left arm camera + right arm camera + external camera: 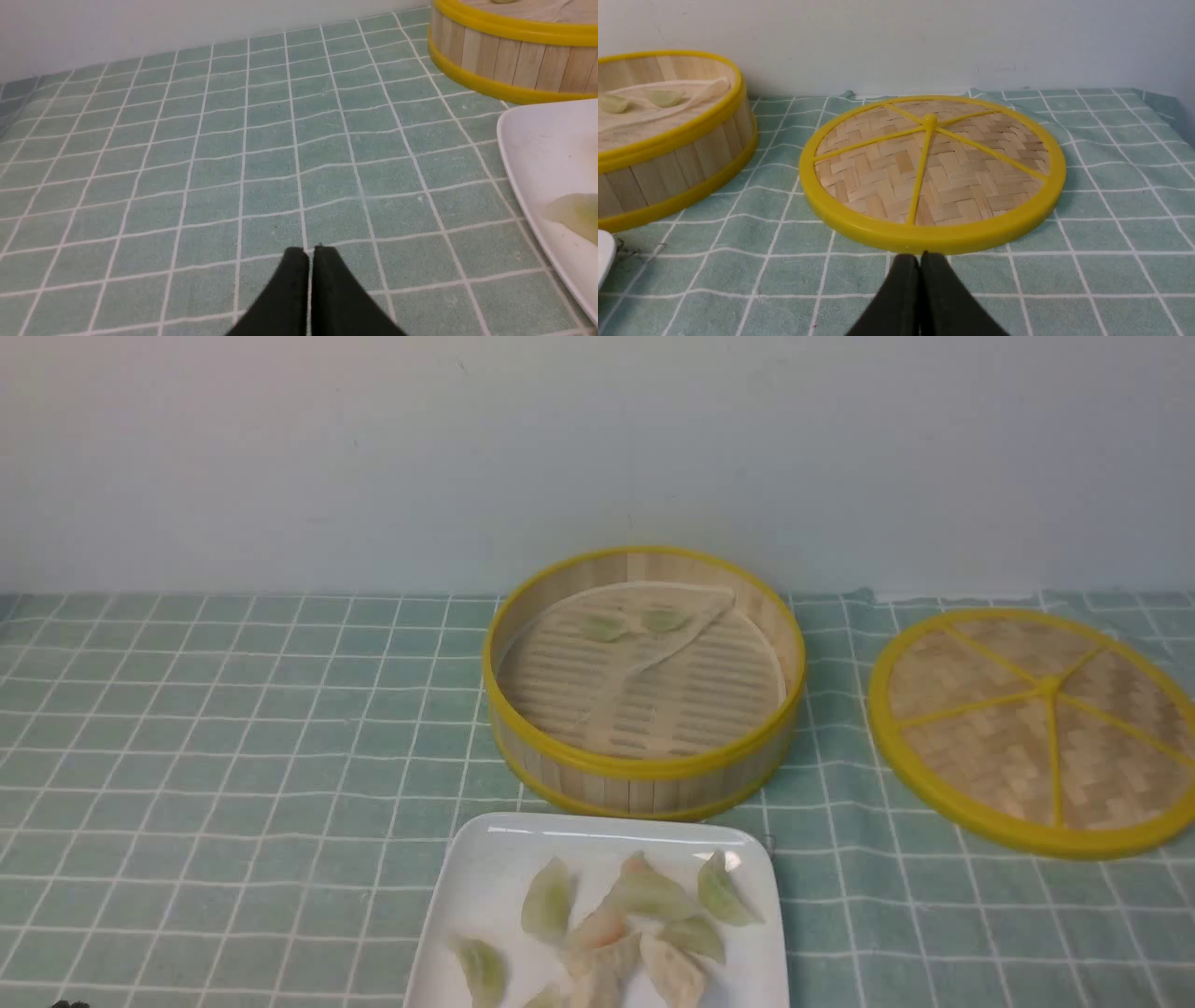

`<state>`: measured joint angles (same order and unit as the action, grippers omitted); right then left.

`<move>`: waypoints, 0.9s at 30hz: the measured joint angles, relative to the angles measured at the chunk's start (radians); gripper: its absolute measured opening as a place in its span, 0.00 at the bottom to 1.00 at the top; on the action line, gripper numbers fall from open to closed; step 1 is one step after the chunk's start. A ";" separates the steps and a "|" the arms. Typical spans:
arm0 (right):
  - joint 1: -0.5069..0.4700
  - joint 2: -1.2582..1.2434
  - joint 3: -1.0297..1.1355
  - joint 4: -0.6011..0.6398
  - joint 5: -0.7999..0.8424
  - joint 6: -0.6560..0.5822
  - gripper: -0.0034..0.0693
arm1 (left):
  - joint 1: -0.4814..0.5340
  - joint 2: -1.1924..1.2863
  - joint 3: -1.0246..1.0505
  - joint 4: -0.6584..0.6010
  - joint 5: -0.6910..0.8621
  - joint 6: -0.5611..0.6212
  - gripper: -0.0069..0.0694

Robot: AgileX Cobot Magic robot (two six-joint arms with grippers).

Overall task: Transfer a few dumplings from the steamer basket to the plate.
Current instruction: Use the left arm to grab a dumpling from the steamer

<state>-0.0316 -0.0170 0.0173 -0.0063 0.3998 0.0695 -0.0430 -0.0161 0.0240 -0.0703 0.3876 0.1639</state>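
The steamer basket (644, 775) stands at the table's middle back with two pale green dumplings (604, 626) on its folded liner cloth. The white plate (476, 887) lies in front of it, holding several dumplings (644, 894). My left gripper (310, 252) is shut and empty, low over the cloth to the left of the plate (528, 149); the basket (504, 56) also shows in that view. My right gripper (920, 255) is shut and empty, just short of the woven lid's rim. Neither gripper shows in the front view.
A flat woven disc with yellow spokes (1036, 728) lies right of the basket; it also shows in the right wrist view (931, 172). A green checked cloth (233, 728) covers the table. A pale wall runs behind.
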 joint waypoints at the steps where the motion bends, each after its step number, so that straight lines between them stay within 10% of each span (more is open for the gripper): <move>1: 0.000 0.000 0.000 0.000 0.000 0.000 0.03 | 0.000 0.000 0.000 0.000 0.000 0.000 0.08; 27: 0.000 0.000 0.011 0.106 -0.139 0.075 0.03 | 0.000 0.000 0.000 0.000 0.000 0.000 0.08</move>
<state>-0.0316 -0.0170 0.0286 0.0998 0.2605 0.1444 -0.0430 -0.0161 0.0240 -0.0703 0.3876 0.1639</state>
